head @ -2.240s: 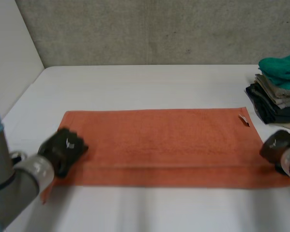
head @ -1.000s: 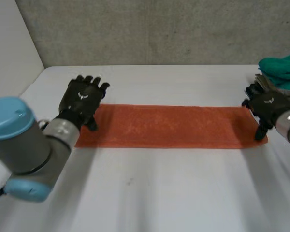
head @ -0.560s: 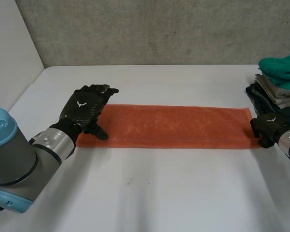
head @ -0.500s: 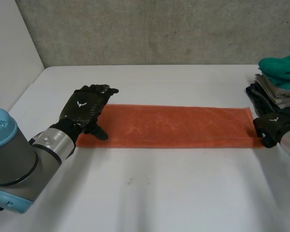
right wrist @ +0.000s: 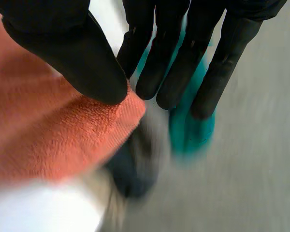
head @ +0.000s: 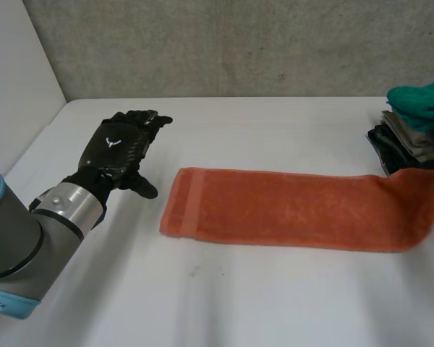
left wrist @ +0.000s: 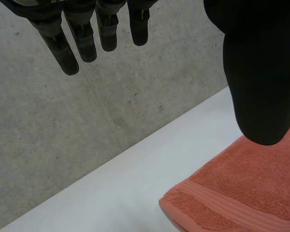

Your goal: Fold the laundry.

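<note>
Since 0.5 s ago the towel [head: 296, 210] has slid right: its left end, then under the left hand [head: 119, 148], now lies clear of it, and its right end is lifted off the worktop [head: 275, 303]. The rest lies flat as a long folded strip across mid-worktop. Left hand is off the cloth, fingers straight and spread, holding nothing; in its wrist view the towel's corner sits just past the thumb. Right hand [right wrist: 87, 58] pinches the towel's right end between thumb and fingers. Stack [head: 409, 148] of folded laundry at the right edge, teal cloth [head: 419, 101] on top, just behind the raised end. Wall [head: 239, 43] behind.
</note>
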{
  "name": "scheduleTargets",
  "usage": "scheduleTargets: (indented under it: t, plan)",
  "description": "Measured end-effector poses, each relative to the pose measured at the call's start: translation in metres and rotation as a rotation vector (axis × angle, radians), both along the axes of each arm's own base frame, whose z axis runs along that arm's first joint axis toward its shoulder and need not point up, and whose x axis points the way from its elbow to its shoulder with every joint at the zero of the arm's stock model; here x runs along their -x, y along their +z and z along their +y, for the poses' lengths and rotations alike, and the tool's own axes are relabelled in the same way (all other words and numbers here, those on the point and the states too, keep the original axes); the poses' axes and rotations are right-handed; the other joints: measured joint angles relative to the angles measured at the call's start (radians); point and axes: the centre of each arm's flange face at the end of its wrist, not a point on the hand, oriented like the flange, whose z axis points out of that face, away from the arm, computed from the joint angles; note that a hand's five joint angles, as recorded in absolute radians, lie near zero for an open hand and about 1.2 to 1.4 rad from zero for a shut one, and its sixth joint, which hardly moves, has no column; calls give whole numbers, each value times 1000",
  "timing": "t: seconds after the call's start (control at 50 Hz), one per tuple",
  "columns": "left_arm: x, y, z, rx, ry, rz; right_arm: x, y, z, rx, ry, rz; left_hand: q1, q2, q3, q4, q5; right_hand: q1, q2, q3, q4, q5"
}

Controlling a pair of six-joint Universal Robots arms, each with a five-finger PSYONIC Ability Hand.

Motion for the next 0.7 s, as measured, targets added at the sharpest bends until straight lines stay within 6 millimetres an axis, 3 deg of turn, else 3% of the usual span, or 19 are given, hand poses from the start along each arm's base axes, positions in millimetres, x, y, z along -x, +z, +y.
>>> scheduleTargets:
  t: [0.04, 0.06, 0.1, 0.12, 0.16, 0.18, 0.2, 0.22, 0.26, 0.32, 0.38, 0.42, 0.48, 0.52, 0.58, 0.7]
  plan:
    - [-1, 1, 0, 4, 2, 1, -28, 7, 8, 40, 88, -18, 0, 0, 0, 0, 0, 0, 0, 0, 0, 0]
    - [-1, 2, 0, 7, 3, 2, -59, 13, 19, 83, 192, -37, 0, 0, 0, 0, 0, 0, 0, 0, 0, 0]
    - [-2, 3, -1, 10, 6, 3, -93, 18, 34, 124, 307, -54, 0, 0, 0, 0, 0, 0, 0, 0, 0, 0]
    - [-2, 4, -1, 12, 8, 4, -119, 19, 48, 148, 402, -65, 0, 0, 0, 0, 0, 0, 0, 1, 0, 0]
    - [-3, 4, -1, 13, 10, 4, -142, 18, 61, 165, 487, -74, 0, 0, 0, 0, 0, 0, 0, 1, 1, 0]
    - [-3, 5, -1, 15, 11, 5, -179, 11, 84, 172, 623, -82, 0, 0, 0, 0, 0, 0, 0, 1, 1, 0]
    - [-4, 5, -2, 15, 12, 5, -196, 5, 96, 171, 688, -84, 0, 0, 0, 0, 0, 0, 0, 1, 1, 0]
    - [-4, 5, -2, 15, 12, 5, -202, 3, 100, 170, 713, -84, 0, 0, 0, 0, 0, 0, 0, 1, 0, 0]
    - [-4, 5, -2, 16, 14, 5, -243, -20, 132, 140, 871, -76, 0, 0, 0, 0, 0, 0, 0, 1, 1, 2]
    - [-4, 5, -2, 16, 16, 4, -275, -52, 162, 87, 1000, -54, 0, 0, 0, 0, 0, 0, 0, 1, 1, 2]
    - [-5, 5, -3, 17, 16, 4, -289, -72, 176, 51, 1052, -38, 0, 0, 0, 0, 0, -18, -31, -25, -29, -14]
    - [-5, 5, -3, 19, 18, 4, -296, -85, 183, 23, 1070, -26, 0, 0, 0, 0, 0, -406, -422, -416, -420, -412]
    - [-5, 7, -5, 26, 21, 7, -296, -89, 182, 5, 1042, -29, 0, 0, 0, 0, 0, -677, -750, -747, -742, -744]
    - [-5, 10, -7, 34, 28, 10, -292, -84, 177, -7, 982, -54, 0, 0, 0, 0, 0, -831, -911, -912, -922, -910]
    - [-5, 14, -10, 47, 40, 15, -281, -70, 168, -29, 884, -119, 0, 0, 0, 0, 0, -870, -967, -980, -984, -959]
    - [3, 21, -16, 74, 44, 26, -228, -38, 138, -144, 634, -348, 0, 0, 0, 0, 0, -870, -967, -980, -987, -959]
